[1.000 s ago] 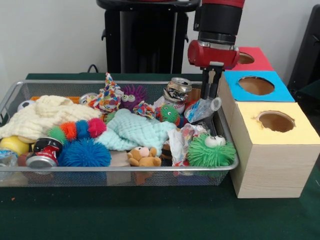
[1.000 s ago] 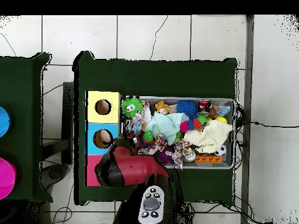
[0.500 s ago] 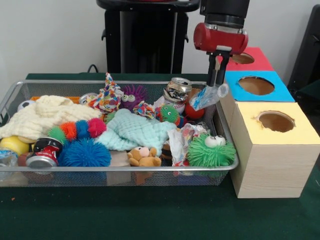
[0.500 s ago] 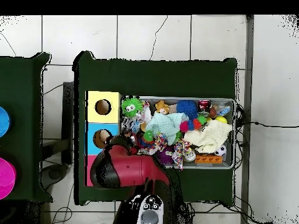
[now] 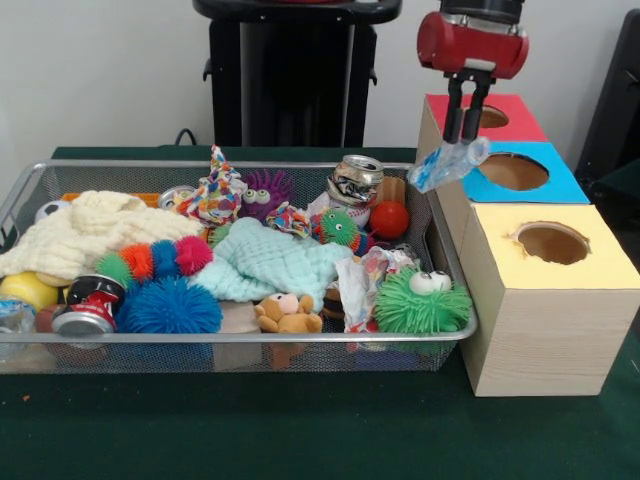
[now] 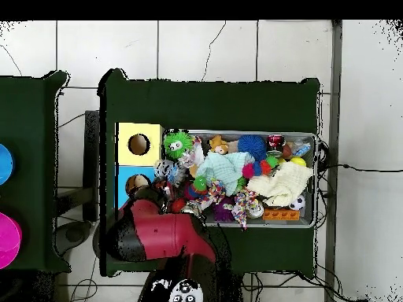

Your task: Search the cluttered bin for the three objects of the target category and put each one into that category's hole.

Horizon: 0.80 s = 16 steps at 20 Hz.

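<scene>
Front view | gripper [image 5: 466, 135] clenched on a crumpled plastic bottle [image 5: 447, 164] | bottle hangs from its fingertips, above the bin's [image 5: 240, 352] right end, beside the blue-topped box [image 5: 520, 190]

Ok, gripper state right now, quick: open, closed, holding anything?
Gripper: jaws closed on a crumpled clear plastic bottle, lifted out of the wire bin and hanging beside the blue box.

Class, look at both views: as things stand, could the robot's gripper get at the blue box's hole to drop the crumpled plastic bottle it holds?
Probably yes. The gripper, shut on the plastic bottle, hangs just beside the blue box's hole, which is uncovered.
</scene>
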{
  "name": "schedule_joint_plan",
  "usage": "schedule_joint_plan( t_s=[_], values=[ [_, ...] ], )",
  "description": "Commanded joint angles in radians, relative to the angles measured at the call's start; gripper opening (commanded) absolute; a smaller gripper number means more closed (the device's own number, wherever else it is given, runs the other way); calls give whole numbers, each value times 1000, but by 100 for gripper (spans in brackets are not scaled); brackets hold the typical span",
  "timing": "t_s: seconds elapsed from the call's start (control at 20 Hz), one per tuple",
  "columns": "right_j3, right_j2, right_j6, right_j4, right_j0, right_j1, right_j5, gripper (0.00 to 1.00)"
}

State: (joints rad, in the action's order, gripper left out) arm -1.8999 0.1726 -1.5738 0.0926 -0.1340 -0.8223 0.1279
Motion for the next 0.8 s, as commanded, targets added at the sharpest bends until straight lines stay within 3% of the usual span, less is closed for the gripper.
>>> schedule_joint_plan(
  t_s=[0.05, 0.8],
  values=[
    [-49, 13, -208, -55, -35, -42, 176, 0],
    [-52, 33, -223, -87, -84, -62, 212, 0]
  ],
)
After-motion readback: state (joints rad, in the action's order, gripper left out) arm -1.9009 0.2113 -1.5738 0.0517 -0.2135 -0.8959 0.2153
